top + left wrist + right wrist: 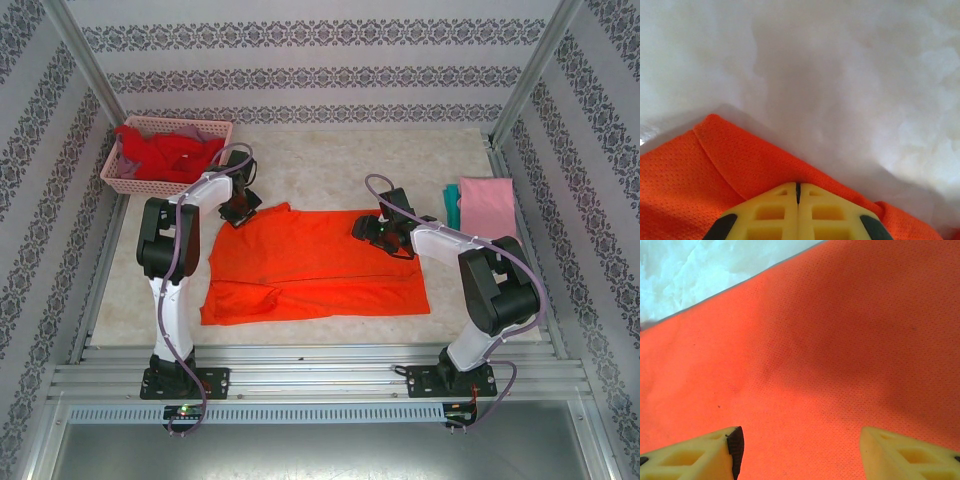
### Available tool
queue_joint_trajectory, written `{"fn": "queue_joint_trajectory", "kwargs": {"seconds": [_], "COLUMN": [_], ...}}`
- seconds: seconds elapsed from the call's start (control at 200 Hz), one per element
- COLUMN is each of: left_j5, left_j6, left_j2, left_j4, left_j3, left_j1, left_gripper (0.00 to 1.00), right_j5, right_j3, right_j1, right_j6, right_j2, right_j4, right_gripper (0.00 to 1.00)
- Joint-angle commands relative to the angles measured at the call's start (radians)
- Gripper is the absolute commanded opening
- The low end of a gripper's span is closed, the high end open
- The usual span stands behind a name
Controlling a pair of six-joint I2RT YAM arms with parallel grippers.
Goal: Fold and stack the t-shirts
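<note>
The orange t-shirt point(310, 268) lies flat in the middle of the desk point(320, 160). The left hand point(797, 187) sits at its far-left corner, fingers pressed together; whether cloth is caught between them I cannot tell. The right hand point(800, 440) hangs partly open over its far-right part, holding nothing

We see the orange t-shirt point(310, 265) lying flat mid-table, mesh knit, with a fold line across its near part. The pink t-shirt point(488, 205) is folded at far right, on a teal t-shirt point(452, 205) that peeks out on the left. Red t-shirts point(165, 152) are crumpled in the basket point(118, 182), far left.
</note>
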Motion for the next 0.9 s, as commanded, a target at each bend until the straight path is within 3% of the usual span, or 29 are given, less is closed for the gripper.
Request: {"fn": "queue_joint_trajectory", "kwargs": {"seconds": [0.0,0.37,0.44,0.465,0.894], "left_j5": [-0.011,-0.106,-0.112,-0.111,-0.067], "left_j6": [0.011,0.046,0.038,0.036,0.016], "left_j2": [0.001,-0.05,-0.047,-0.044,0.076], "left_j4": [-0.024,-0.076,-0.078,-0.077,-0.097], "left_j3": [0.026,0.132,0.127,0.125,0.161], "left_j1": [0.003,0.022,0.03,0.033,0.046], "left_gripper": [0.0,0.0,0.26,0.3,0.32], "right_j5": [-0.009,-0.01,-0.009,-0.008,-0.002], "right_j3": [-0.002,0.007,0.002,0.001,-0.01], "right_j1": [0.009,0.008,0.009,0.009,0.007], "right_j6": [0.004,0.004,0.006,0.006,0.007], "right_j2": [0.002,0.001,-0.001,-0.001,-0.005], "right_j4": [0.006,0.006,0.005,0.007,0.005], "right_gripper": [0.63,0.63,0.63,0.63,0.63]}}
